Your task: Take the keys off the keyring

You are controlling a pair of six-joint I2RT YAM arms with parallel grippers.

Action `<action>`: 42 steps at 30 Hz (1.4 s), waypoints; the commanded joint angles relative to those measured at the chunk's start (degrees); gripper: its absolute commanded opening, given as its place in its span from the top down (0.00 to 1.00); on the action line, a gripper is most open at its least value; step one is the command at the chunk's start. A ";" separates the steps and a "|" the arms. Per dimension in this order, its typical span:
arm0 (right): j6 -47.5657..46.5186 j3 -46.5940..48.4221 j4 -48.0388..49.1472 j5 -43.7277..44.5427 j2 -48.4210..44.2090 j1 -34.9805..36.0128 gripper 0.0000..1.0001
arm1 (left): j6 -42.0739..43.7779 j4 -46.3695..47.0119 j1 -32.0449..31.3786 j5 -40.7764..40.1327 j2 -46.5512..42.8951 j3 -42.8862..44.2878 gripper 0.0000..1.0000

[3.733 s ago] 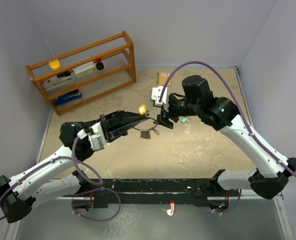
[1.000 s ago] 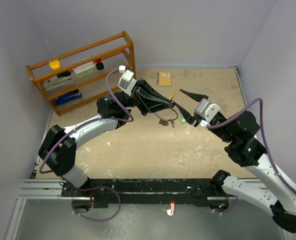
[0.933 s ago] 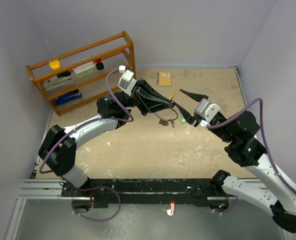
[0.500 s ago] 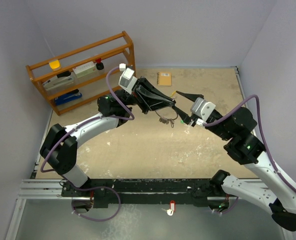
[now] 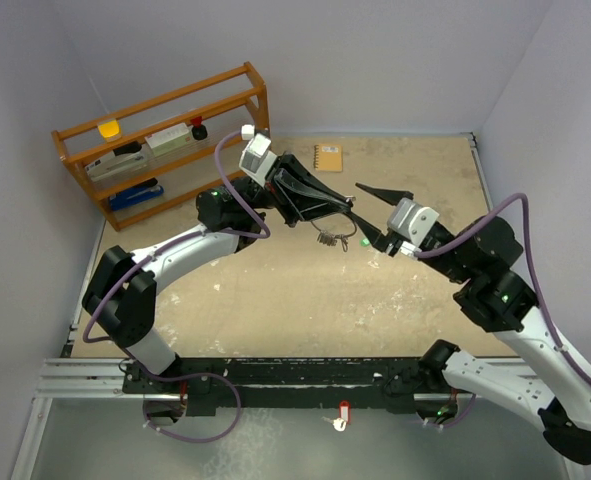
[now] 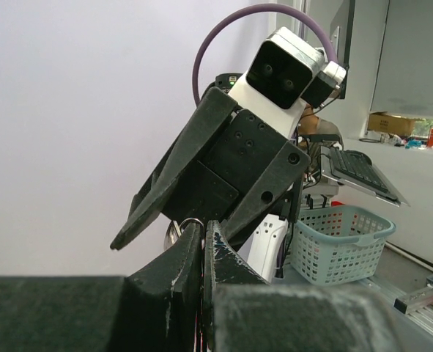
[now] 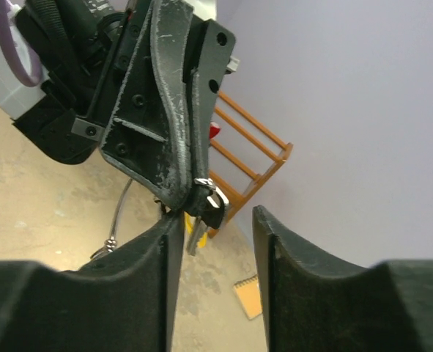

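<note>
My left gripper (image 5: 347, 209) is shut on the keyring (image 5: 327, 238), whose thin silver loops dangle below its tips above the table. In the left wrist view a silver loop (image 6: 176, 229) sticks out beside the closed fingers (image 6: 215, 246). My right gripper (image 5: 373, 213) is open and faces the left one, a finger on each side of its tips. In the right wrist view a silver loop (image 7: 210, 188) and a hanging key (image 7: 197, 236) sit between the spread fingers (image 7: 264, 235). A green-headed key (image 5: 365, 241) shows on the table by the right gripper's lower finger.
A wooden rack (image 5: 165, 140) with small items stands at the back left. A tan spiral notebook (image 5: 327, 158) lies near the back wall. A red-and-white tag (image 5: 343, 414) hangs at the front rail. Walls close in on the left, the right and the back.
Over the last second the right gripper edged in toward the left gripper's tips, then drew back slightly to the right. The left gripper kept its hold on the keyring and barely moved.
</note>
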 commanded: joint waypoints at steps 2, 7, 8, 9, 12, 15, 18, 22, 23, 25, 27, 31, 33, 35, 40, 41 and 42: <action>0.54 2.30 1.60 -2.87 1.43 0.14 0.62 | -1.05 11.30 -0.03 -2.08 -0.66 2.29 1.00; 0.55 2.77 1.78 -4.18 2.48 0.12 0.64 | -1.16 11.35 -0.11 -2.21 -0.35 2.31 1.00; 0.51 2.99 1.69 -4.38 2.65 0.14 0.68 | -1.08 11.33 -0.12 -2.19 -0.29 2.25 1.00; 0.57 3.17 1.54 -4.54 2.80 0.11 0.72 | -0.98 11.33 -0.12 -2.17 -0.29 2.23 1.00; 0.62 3.17 1.25 -4.53 2.84 0.14 0.70 | -0.70 11.36 -0.12 -2.08 -0.33 1.99 1.00; 0.70 2.83 1.22 -3.61 2.07 0.14 0.55 | -0.38 11.31 0.04 -2.17 -0.37 1.89 1.00; 0.69 2.51 1.30 -3.67 1.14 0.12 0.54 | -0.10 11.33 0.15 -2.38 -0.32 1.76 1.00; 0.68 2.38 1.24 -3.75 0.12 0.12 0.55 | -0.14 11.34 0.21 -2.94 -0.02 1.87 1.00; 0.69 2.33 1.24 -3.74 0.02 0.13 0.58 | -0.10 11.30 0.15 -3.08 0.13 1.86 1.00; 0.68 2.41 1.16 -3.96 0.05 0.17 0.72 | -0.14 11.25 0.21 -3.29 0.15 1.96 1.00; 0.81 2.34 1.19 -4.09 0.28 0.12 0.91 | -0.10 11.30 0.16 -3.46 0.15 2.00 1.00; 0.95 2.59 0.96 -4.44 1.06 0.17 1.00 | 0.21 11.36 0.26 -3.99 0.10 2.27 1.00; 0.91 2.59 0.72 -4.99 1.41 0.11 1.00 | 0.69 11.30 0.33 -4.59 -0.19 2.36 1.00; 0.91 2.31 0.87 -5.47 1.71 0.16 1.00 | 1.41 11.37 0.40 -5.22 -0.37 2.75 1.00; 0.89 1.89 1.15 -6.05 2.68 0.12 1.00 | 2.05 11.35 0.54 -6.64 -0.28 4.64 1.00; 0.93 1.88 1.15 -6.30 2.99 0.13 1.00 | 2.16 11.33 0.55 -6.99 -0.29 5.06 1.00; 0.99 1.93 1.23 -6.52 3.41 0.11 1.00 | 2.20 11.36 0.50 -7.19 -0.29 5.47 1.00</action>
